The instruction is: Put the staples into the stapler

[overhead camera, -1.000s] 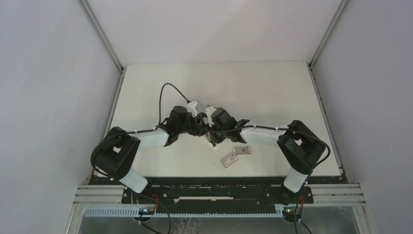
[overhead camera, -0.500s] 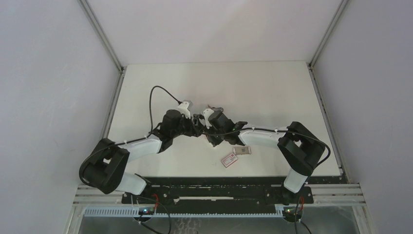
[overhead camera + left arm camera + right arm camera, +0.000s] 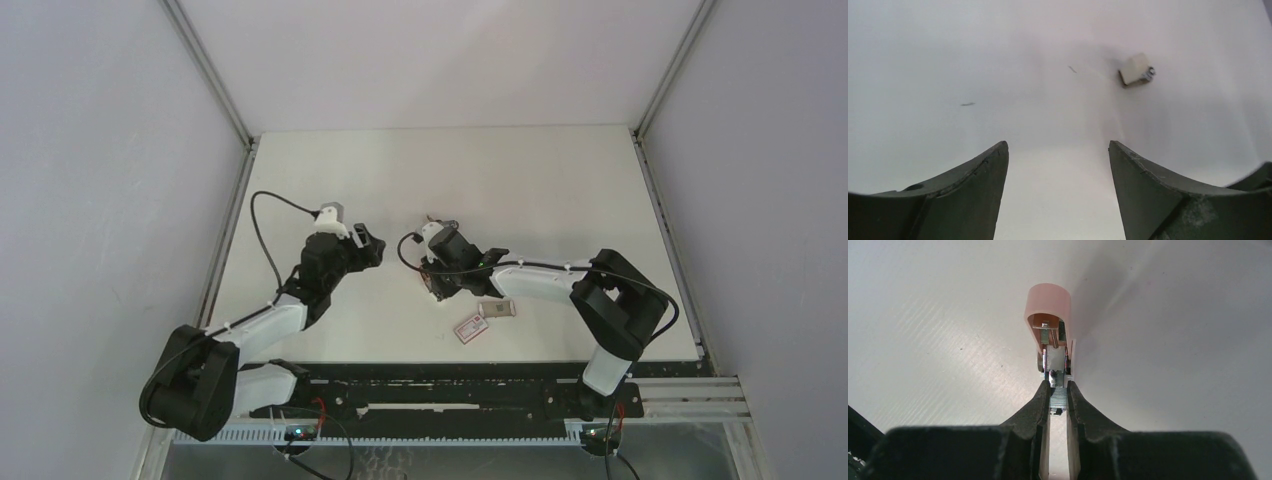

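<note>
My right gripper is shut on the stapler, which lies on the table with its pale pink lid swung up and open. A silvery strip of staples sits in the metal channel between my fingertips. In the top view the right gripper is at mid table and mostly hides the stapler. The pale tray lies just right of it. My left gripper is open and empty, well left of the stapler. Its wrist view shows bare table between the jaws.
A white sleeve with a red label lies near the front, beside the tray. In the left wrist view a small pale block lies far ahead on the right, and I cannot tell what it is. Two tiny loose bits lie on the table.
My left arm has drawn back to the left, away from the stapler, and its gripper is now open and empty. The right gripper still holds the stapler in place.
</note>
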